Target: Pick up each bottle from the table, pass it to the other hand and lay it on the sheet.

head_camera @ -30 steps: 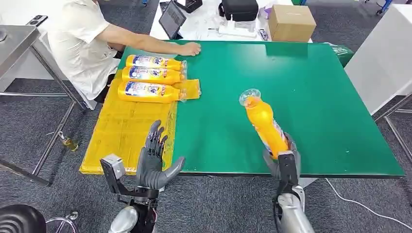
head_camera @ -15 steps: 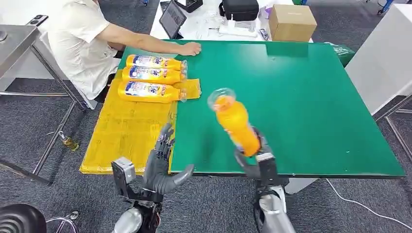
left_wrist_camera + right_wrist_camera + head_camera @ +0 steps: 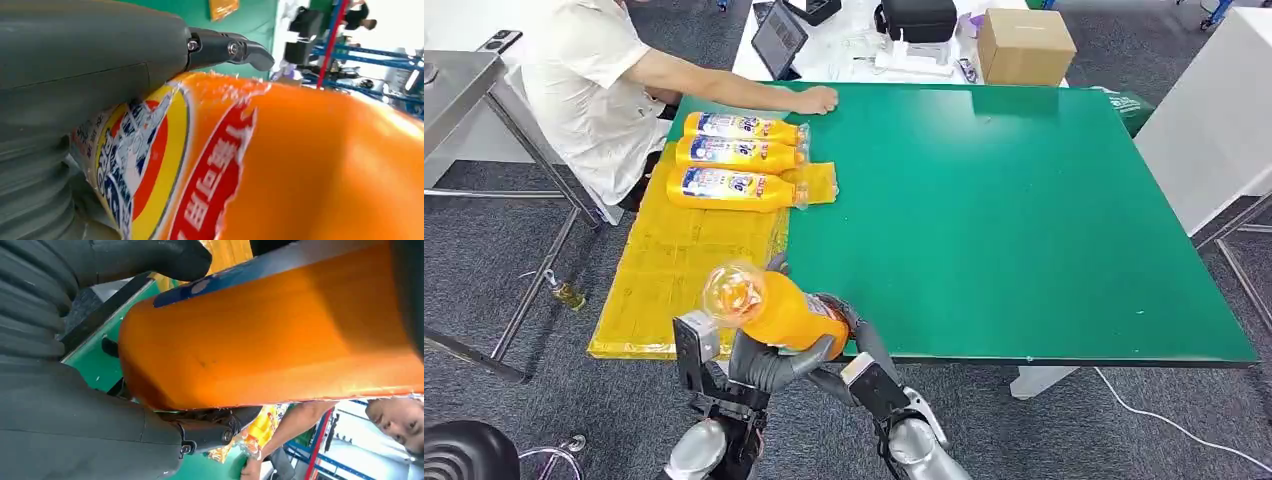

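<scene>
Orange, the held bottle [image 3: 776, 312] is gripped by the right hand [image 3: 849, 330] above the bench [image 3: 1024, 200] near edge, and the left hand [image 3: 759, 362] fingers are still open beside it. Three bottles [image 3: 736, 157] are laid on the yellow sheet [image 3: 674, 270].

Green surface [image 3: 1024, 200] carrying a yellow sheet [image 3: 684, 270] along its left edge; three bottles [image 3: 734, 155] lie side by side on the sheet's far end.

The bottle [image 3: 776, 310] hides the left hand's fingers [image 3: 776, 264].
</scene>
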Available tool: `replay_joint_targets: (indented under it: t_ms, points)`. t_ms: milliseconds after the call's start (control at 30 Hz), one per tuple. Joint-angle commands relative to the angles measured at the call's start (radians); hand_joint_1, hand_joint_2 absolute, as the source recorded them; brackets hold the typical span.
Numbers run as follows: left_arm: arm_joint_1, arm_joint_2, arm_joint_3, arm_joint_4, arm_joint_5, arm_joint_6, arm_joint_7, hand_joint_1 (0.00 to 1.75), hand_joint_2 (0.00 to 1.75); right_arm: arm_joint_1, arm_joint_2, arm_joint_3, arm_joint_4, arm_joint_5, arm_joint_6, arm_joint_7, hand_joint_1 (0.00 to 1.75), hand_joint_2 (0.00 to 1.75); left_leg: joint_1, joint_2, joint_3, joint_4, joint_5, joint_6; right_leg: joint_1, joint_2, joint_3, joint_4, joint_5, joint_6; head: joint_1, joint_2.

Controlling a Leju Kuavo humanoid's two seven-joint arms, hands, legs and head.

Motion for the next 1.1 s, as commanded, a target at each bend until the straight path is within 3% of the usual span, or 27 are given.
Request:
replay_joint_targets:
  t_ms: [33, 133, 167, 200, 267, 300, 400, 567, 733, 1000, 1100]
  points:
    - [-0.036, -0.033, 0.039, 0.007, 0.139, -0.02, -0.009, 0.0, 1.75, -0.045, -0.052, 0.189, 0.048, -0.014, -0.003, -0.003, 1.75, 1.75, 0.0, 0.001, 0.007, -0.001, -0.002, 0.002, 0.002, -0.001, 0.007, -0.001, -0.002, -0.004, 0.0, 0.0]
    - [-0.023, -0.034, 0.05, -0.068, 0.166, -0.004, -0.042, 0.0, 1.75, -0.052, -0.045, 0.189, 0.103, -0.011, 0.011, -0.003, 1.75, 1.75, 0.0, 0.001, 0.003, 0.0, -0.001, 0.001, 0.001, -0.001, 0.003, 0.0, -0.001, -0.003, 0.0, 0.0]
    - [-0.02, -0.028, 0.048, -0.088, 0.167, -0.003, -0.041, 0.58, 1.75, -0.055, -0.044, 0.19, 0.124, -0.009, 0.014, -0.003, 1.71, 1.75, 0.001, 0.001, 0.002, 0.0, -0.001, 0.001, 0.001, -0.001, 0.002, -0.001, -0.001, -0.002, 0.0, 0.0]
    - [-0.012, -0.023, 0.049, -0.11, 0.175, -0.009, -0.046, 1.75, 1.75, -0.059, -0.044, 0.191, 0.141, -0.006, 0.011, -0.003, 1.41, 1.75, 0.001, 0.001, 0.004, 0.0, -0.002, 0.002, 0.001, -0.001, 0.004, -0.001, -0.002, -0.003, 0.0, 0.0]
    - [-0.005, -0.016, 0.052, -0.12, 0.192, -0.021, -0.04, 1.75, 1.75, -0.067, -0.04, 0.186, 0.173, 0.019, -0.021, -0.003, 0.12, 1.75, 0.001, 0.002, 0.003, 0.0, -0.001, 0.001, 0.001, 0.0, 0.002, -0.001, -0.001, -0.002, 0.0, 0.0]
    - [-0.004, -0.013, 0.053, -0.116, 0.193, -0.021, -0.039, 1.75, 1.75, -0.07, -0.036, 0.177, 0.189, 0.027, -0.042, -0.003, 0.31, 1.75, 0.001, 0.002, 0.005, 0.0, -0.002, 0.002, 0.002, -0.001, 0.004, -0.001, -0.002, -0.003, 0.0, 0.0]
    - [-0.01, -0.006, 0.055, -0.091, 0.182, -0.009, -0.038, 1.75, 1.75, -0.077, -0.027, 0.158, 0.214, 0.052, -0.092, -0.003, 0.0, 1.75, 0.0, 0.0, 0.002, -0.001, -0.001, 0.001, 0.001, -0.001, 0.002, -0.001, -0.001, -0.002, 0.0, 0.0]
    - [-0.012, 0.004, 0.064, -0.087, 0.176, -0.007, -0.039, 1.75, 1.75, -0.075, -0.021, 0.143, 0.231, 0.073, -0.139, -0.001, 0.0, 1.75, 0.001, 0.001, 0.003, -0.001, -0.001, 0.001, 0.001, -0.001, 0.002, -0.001, -0.001, -0.002, 0.0, 0.0]
    - [-0.012, 0.046, 0.07, -0.079, 0.123, 0.006, -0.028, 1.75, 1.75, -0.057, -0.019, 0.094, 0.258, 0.105, -0.283, -0.003, 0.0, 1.75, 0.0, 0.001, 0.004, -0.002, -0.001, 0.001, 0.001, -0.001, 0.004, -0.002, -0.001, -0.003, 0.0, 0.0]
    - [-0.003, 0.068, 0.085, -0.076, 0.096, 0.01, -0.025, 1.75, 1.75, -0.038, -0.024, 0.072, 0.251, 0.09, -0.3, -0.003, 0.0, 1.75, 0.0, 0.001, 0.002, -0.001, -0.001, 0.001, 0.0, 0.0, 0.002, -0.001, -0.001, -0.002, 0.0, 0.0]
    - [-0.009, 0.11, 0.111, -0.069, 0.043, 0.031, -0.006, 1.75, 1.75, 0.002, -0.04, 0.02, 0.208, 0.079, -0.381, -0.003, 0.0, 1.75, 0.0, 0.0, 0.001, -0.001, 0.0, 0.001, 0.0, -0.001, 0.001, -0.001, -0.001, -0.002, 0.0, 0.0]
